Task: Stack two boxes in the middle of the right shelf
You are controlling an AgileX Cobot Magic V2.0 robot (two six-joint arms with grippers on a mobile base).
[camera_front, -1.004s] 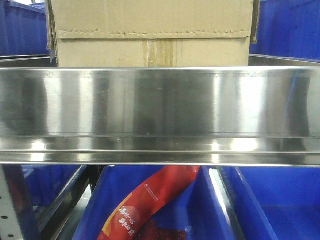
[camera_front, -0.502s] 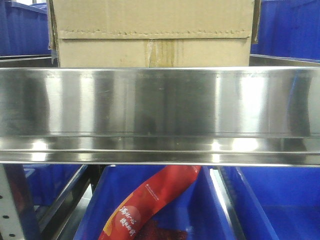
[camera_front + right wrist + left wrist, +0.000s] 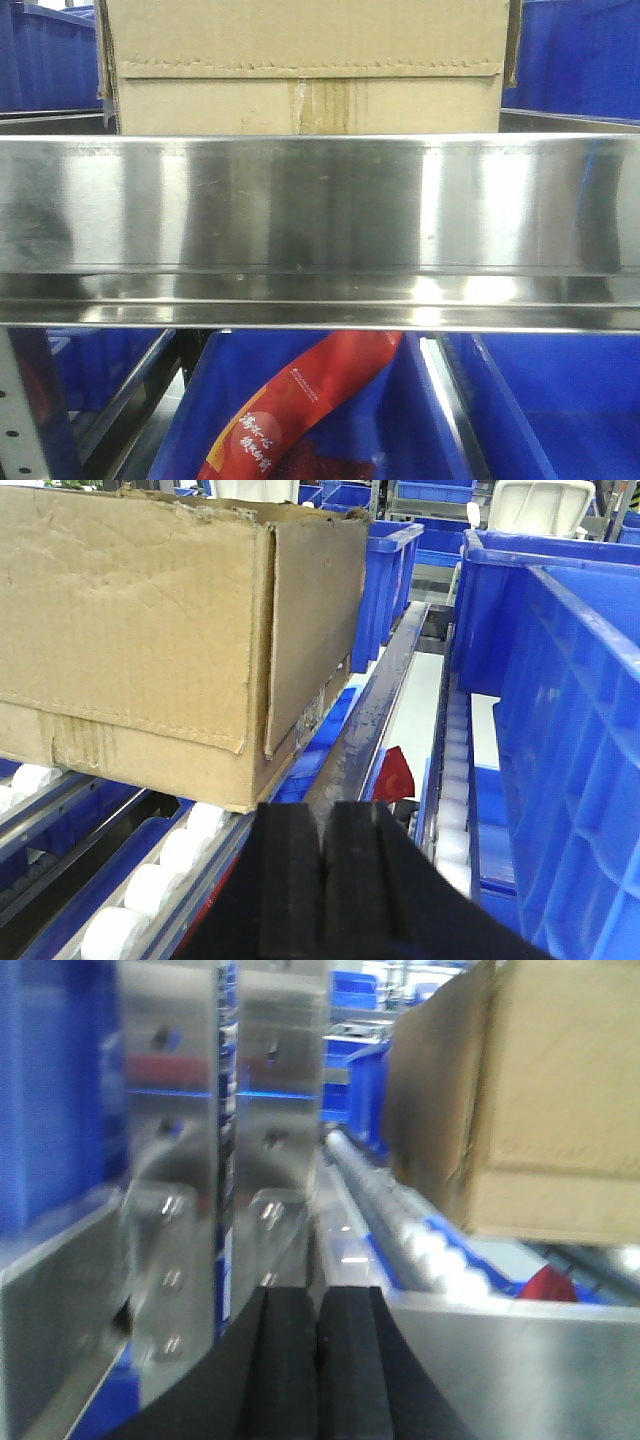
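A brown cardboard box (image 3: pixel 300 60) with a jagged flap edge and a yellowed tape strip sits on the shelf, just behind its broad shiny steel front rail (image 3: pixel 320 200). In the left wrist view the box (image 3: pixel 540 1100) is up to the right, resting over white rollers. My left gripper (image 3: pixel 318 1305) is shut with nothing in it, low beside the steel uprights. In the right wrist view the box (image 3: pixel 150 630) stands to the left on the rollers. My right gripper (image 3: pixel 325 820) is shut and empty, near the box's lower right corner and apart from it.
Blue plastic bins (image 3: pixel 570 730) stand close on the right and behind the box. Under the shelf, a red packet (image 3: pixel 290 410) lies in a blue bin. White rollers (image 3: pixel 150 880) run beneath the box. A grey perforated upright (image 3: pixel 20 420) is at lower left, and steel uprights (image 3: pixel 240 1110) are near the left gripper.
The box sits as before in the front view and the reflections on the rail have shifted. Little else differs.
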